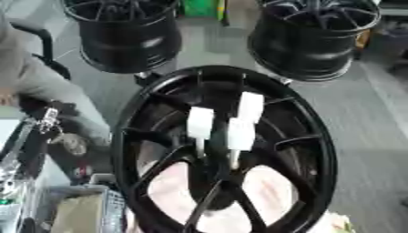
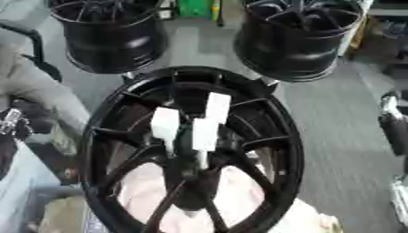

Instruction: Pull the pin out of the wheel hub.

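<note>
– While the left hand (image 1: 48, 119) shows only as a silver and black shape at the left edge, can you say if it is open?
– I cannot tell. It holds nothing I can see and is well apart from the pins. The right arm (image 2: 395, 129) is just a dark shape at the right edge; its hand I cannot tell either.
– Where are the pins?
– Three pins stand in the middle of the wheel hub (image 1: 318, 136), each with a white block head: left pin (image 1: 200, 123), middle pin (image 1: 241, 134), far pin (image 1: 250, 107).
– Around it?
– A pink cloth (image 1: 267, 191) shows between the spokes. Two black wheels (image 1: 127, 36) (image 1: 315, 36) stand beyond on the grey floor (image 1: 374, 113).
– Any writing?
– A green thing (image 1: 199, 7) between them is too blurred to read.
</note>
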### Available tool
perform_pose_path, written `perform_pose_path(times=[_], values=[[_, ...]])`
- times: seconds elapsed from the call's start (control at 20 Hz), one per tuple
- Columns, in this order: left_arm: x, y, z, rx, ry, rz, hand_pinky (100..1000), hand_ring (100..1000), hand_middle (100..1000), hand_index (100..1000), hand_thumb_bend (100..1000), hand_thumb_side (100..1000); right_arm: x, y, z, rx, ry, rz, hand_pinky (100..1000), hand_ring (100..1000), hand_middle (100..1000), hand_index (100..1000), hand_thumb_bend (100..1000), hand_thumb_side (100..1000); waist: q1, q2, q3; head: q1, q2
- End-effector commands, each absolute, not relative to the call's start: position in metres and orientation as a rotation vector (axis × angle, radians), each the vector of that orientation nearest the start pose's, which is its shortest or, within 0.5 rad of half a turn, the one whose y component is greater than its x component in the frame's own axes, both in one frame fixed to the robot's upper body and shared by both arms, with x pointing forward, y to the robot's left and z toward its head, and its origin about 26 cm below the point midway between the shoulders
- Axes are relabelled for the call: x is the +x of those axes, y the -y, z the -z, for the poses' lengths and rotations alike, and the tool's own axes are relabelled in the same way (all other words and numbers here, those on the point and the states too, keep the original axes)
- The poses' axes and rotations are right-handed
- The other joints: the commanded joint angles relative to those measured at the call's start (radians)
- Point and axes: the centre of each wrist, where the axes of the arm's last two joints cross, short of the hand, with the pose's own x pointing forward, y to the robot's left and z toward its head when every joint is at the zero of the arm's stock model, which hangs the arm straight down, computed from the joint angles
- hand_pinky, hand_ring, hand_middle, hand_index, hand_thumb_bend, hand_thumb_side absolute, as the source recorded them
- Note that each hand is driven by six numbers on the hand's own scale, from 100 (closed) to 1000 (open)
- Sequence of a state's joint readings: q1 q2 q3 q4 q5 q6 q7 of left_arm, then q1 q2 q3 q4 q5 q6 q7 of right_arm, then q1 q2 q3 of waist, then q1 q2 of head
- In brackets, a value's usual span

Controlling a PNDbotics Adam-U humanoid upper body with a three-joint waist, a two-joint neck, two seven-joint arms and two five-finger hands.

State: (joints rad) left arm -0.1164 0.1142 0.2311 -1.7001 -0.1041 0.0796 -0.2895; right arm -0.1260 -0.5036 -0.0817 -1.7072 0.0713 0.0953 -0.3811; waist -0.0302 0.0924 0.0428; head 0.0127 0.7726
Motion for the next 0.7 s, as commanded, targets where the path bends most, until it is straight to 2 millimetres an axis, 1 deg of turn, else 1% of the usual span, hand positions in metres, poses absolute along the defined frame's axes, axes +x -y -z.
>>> perform_pose_path(times=[0.05,0.2,0.35,0.5,0.55,0.7], values=[[0.299,-0.318,-0.075,0.132,1.723,0.281,653,599,624,729,100,795,0.31,0.367,-0.166,-0.843,1.832,-0.337,518,703,764,766,100,512,-0.003,-0.012,0.003,-0.014,-0.003],[0.299,-0.317,-0.074,0.126,1.719,0.289,653,600,625,729,100,797,0.319,0.36,-0.202,-0.816,1.821,-0.589,545,717,774,798,100,460,-0.006,-0.014,0.009,-0.016,-0.003],[0.299,-0.316,-0.073,0.122,1.715,0.299,653,600,625,729,100,796,0.326,0.35,-0.226,-0.765,1.782,-0.803,579,741,792,834,100,436,-0.008,-0.015,0.014,-0.017,-0.003],[0.3,-0.316,-0.074,0.121,1.716,0.306,654,601,625,729,100,796,0.333,0.34,-0.241,-0.697,1.716,-0.977,606,761,808,860,100,439,-0.01,-0.016,0.017,-0.02,-0.003],[0.3,-0.316,-0.073,0.121,1.715,0.307,653,601,626,729,100,796,0.335,0.338,-0.244,-0.681,1.698,-1.012,630,778,823,879,100,450,-0.01,-0.016,0.018,-0.02,-0.003],[0.3,-0.316,-0.073,0.118,1.713,0.314,652,601,626,729,100,795,0.343,0.327,-0.249,-0.624,1.629,-1.151,665,805,843,899,100,460,-0.01,-0.014,0.02,-0.022,-0.003]])
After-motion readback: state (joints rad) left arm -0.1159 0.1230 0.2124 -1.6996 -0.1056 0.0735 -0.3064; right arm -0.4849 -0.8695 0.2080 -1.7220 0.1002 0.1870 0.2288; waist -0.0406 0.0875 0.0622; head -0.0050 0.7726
